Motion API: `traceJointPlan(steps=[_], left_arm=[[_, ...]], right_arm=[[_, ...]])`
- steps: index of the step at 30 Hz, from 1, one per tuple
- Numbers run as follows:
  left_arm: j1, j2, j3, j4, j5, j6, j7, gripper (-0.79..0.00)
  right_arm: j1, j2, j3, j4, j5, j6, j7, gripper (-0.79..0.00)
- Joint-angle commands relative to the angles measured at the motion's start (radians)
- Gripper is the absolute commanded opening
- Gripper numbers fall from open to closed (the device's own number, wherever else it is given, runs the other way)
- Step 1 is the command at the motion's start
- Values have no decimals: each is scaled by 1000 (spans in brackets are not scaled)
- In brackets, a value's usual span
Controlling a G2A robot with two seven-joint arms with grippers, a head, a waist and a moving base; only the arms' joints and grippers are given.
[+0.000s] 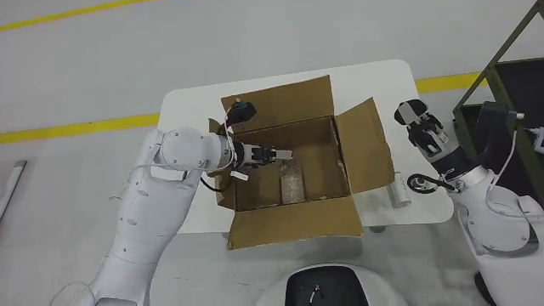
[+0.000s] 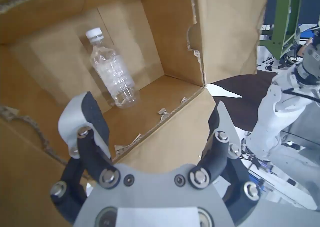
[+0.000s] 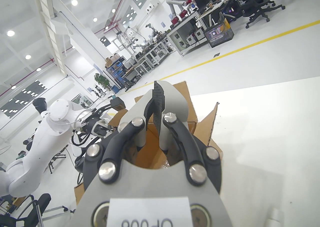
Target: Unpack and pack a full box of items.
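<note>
Cardboard made up the open box (image 1: pixel 319 149), which sat at the middle of the top view on a white table (image 1: pixel 194 109), all four flaps folded outward. We saw one clear plastic bottle (image 1: pixel 292 185) with a white cap lying flat on the box floor, toward the lower middle of the box. In the left wrist view the bottle (image 2: pixel 112 70) lay across the box floor with only its base close to a wall. Our left gripper (image 1: pixel 276 154) hung over the left part of the box, just up and left of the bottle in the top view. Its fingers (image 2: pixel 87 110) were spread wide with nothing between them. Our right gripper (image 1: pixel 422 127) stood at the right of the frame, past the box's right flap, near the table's right edge. Its fingers (image 3: pixel 175 102) were pressed together on nothing.
</note>
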Motion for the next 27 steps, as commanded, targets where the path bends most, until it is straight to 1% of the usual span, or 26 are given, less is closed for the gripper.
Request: traceJointPlan(steps=[1,5,8,11,13,18,21,27], left_arm=[[43,16,-56,-82,46,-13,9,0],[125,42,-142,-222,144,-21,28,0],[177,57,-204,-298,200,-15,52,0],[227,66,-267,-336,214,14,88,0],[253,74,-295,-355,283,26,102,0],[316,84,-327,-400,401,62,144,0],[345,87,-336,-417,424,78,159,0],[350,87,-335,-419,424,77,159,0]], right_arm=[[1,0,-4,-1,-3,2,0,-785],[1,0,-13,-4,-6,2,-1,-785],[0,1,-16,-8,-10,2,0,-785],[0,1,-20,-11,-12,1,-2,-785],[-1,1,-22,-12,-11,-1,-5,-785],[-4,1,-30,-15,-23,-9,-9,-785],[-4,2,-29,-21,-60,2,-16,-785],[-18,6,1,-50,-192,46,-48,-785]])
